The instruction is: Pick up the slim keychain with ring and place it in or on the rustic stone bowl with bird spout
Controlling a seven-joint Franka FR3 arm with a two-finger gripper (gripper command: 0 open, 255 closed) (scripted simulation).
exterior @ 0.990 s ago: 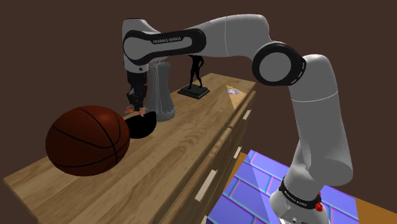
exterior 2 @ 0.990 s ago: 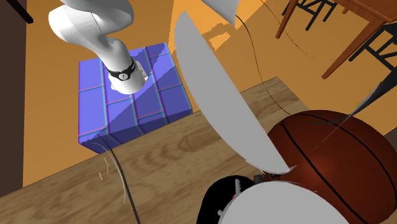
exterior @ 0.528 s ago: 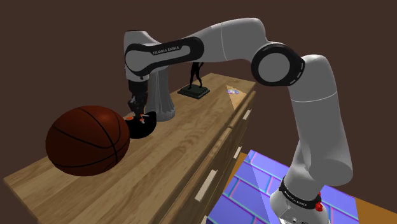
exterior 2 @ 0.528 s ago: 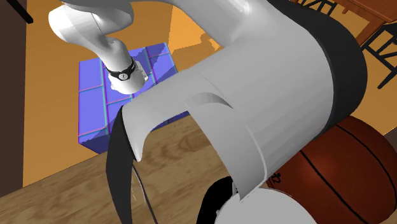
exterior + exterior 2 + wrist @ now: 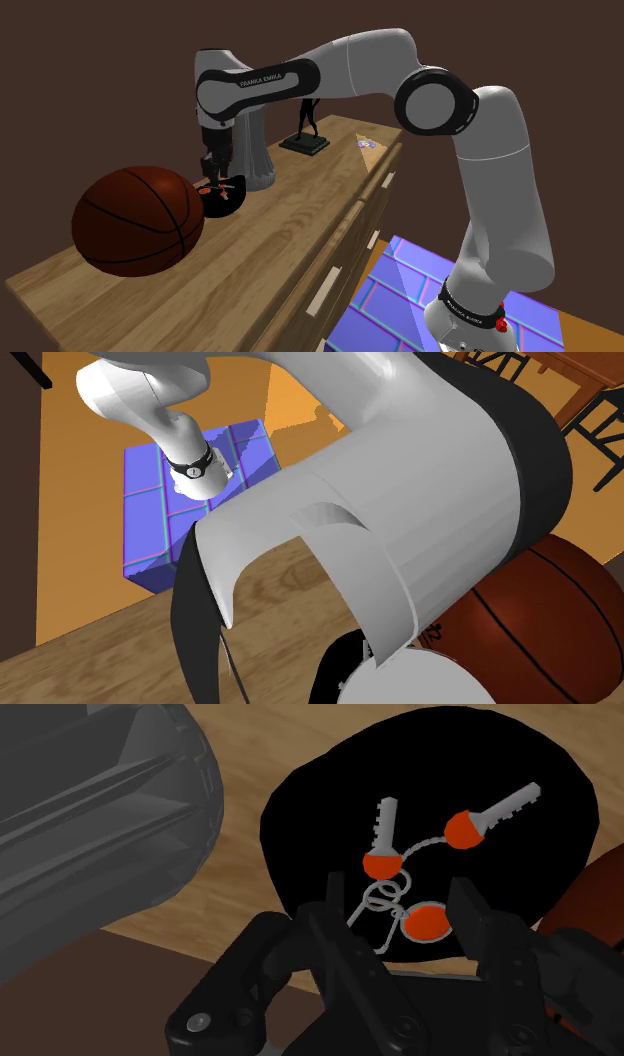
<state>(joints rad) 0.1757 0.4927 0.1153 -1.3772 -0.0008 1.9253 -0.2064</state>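
The keychain (image 5: 381,862), two red-headed keys and a red tag on a wire ring, lies inside the black bowl (image 5: 330,794). My gripper (image 5: 398,909) hangs just over it, open, with the ring between the two black fingers and neither finger clasping it. In the shoulder view the gripper (image 5: 212,172) points straight down at the bowl (image 5: 230,200), which sits on the wooden dresser top between the basketball and the grey vase. The keychain (image 5: 203,189) shows there as a red spot at the bowl's rim. In the second exterior view the bowl (image 5: 338,672) peeks out under the arm.
A large brown basketball (image 5: 135,220) touches the bowl on the shoulder view's left. A tall grey vase (image 5: 255,140) stands right behind the gripper, a dark statuette (image 5: 307,125) farther back. The dresser top (image 5: 270,250) has a near edge with drawers below. The blue stand (image 5: 200,502) sits on the floor.
The gripper came down over the bowl with the keychain in it, then its fingers parted. The keychain now rests in the bowl.
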